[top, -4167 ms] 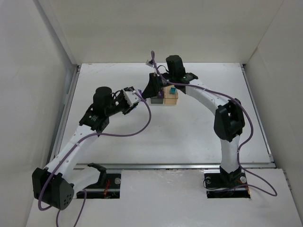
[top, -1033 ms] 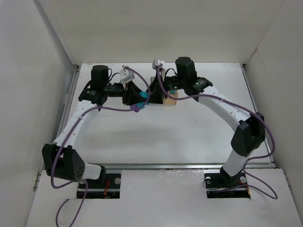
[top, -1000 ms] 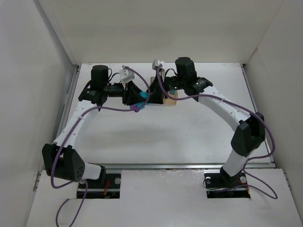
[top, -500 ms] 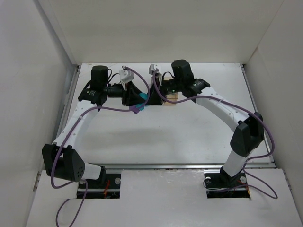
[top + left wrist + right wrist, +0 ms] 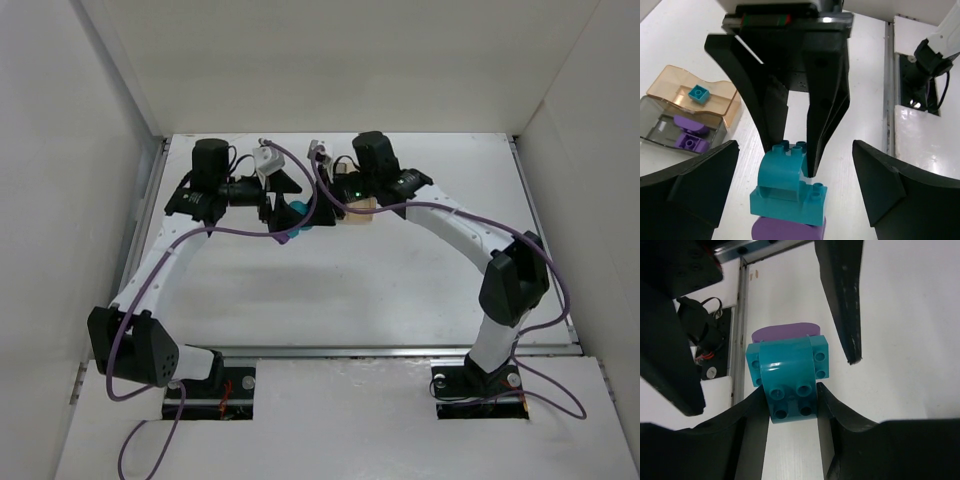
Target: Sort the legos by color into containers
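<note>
On my overhead feed I see a plain white table [image 5: 400, 290] mid-frame, boxed in by a white back wall [image 5: 340, 60] along the top, a left wall [image 5: 60, 200] and a right wall [image 5: 600, 200]. A metal rail [image 5: 350, 351] crosses its near edge, lower frame. The light is even, with faint shadows.

Qty: 2 containers [image 5: 730, 107], 3 purple legos [image 5: 690, 143], approx. 3 teal legos [image 5: 699, 93]

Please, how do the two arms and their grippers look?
Both the left arm and right arm have white links with black joint housings, and a purple cable runs along each. The left gripper and right gripper have black, tapering fingers.
</note>
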Robot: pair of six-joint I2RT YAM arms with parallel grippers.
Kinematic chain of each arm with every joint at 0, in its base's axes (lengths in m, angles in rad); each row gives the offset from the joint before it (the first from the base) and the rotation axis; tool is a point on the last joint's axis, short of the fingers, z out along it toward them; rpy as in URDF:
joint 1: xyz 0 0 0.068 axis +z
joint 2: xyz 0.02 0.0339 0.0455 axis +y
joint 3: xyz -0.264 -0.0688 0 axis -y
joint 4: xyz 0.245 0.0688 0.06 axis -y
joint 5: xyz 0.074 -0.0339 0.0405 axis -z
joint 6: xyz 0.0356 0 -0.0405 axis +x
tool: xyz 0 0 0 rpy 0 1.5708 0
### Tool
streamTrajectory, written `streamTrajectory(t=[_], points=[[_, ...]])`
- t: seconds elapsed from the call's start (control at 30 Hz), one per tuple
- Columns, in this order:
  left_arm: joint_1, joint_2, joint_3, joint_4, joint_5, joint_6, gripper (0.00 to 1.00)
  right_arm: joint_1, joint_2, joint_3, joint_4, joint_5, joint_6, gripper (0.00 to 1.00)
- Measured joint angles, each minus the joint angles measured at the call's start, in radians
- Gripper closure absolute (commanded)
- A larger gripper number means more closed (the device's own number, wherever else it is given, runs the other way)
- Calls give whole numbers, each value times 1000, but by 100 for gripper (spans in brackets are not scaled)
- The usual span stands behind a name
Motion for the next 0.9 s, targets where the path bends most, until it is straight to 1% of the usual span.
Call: streamTrajectory(t=[0.03,0.17,0.27,0.4,0.47,0.57,0.67,0.73,0.77,0.8,0.9], points=[[-1,-5,0,-6,-6,11,0,0,7,0,-1,8,14,100],[-1,-21,3,-57,-27,79,0,-16,22,1,0,32,87,100],[-1,-35,5,-109,-86,148,0,-39,32,13,13,53,154,100],[-20,-92,-26,-96,-267,222,0,-62,51,53,33,93,262,100],[-53,-138,-66,-72,-366,257,0,-65,64,76,42,113,314,100],[-115,-174,-110,-26,-507,273,0,-63,79,100,48,129,374,100],[-153,-173,-131,20,-611,278,1,-60,84,104,50,141,407,100],[-167,-173,-148,48,-673,280,7,-56,85,104,51,145,418,100],[-170,-171,-156,60,-700,282,13,-54,85,104,51,146,423,100],[-171,-169,-162,70,-726,284,27,-53,85,104,52,146,425,100],[-175,-151,-166,97,-776,289,43,-48,85,104,53,145,430,100]])
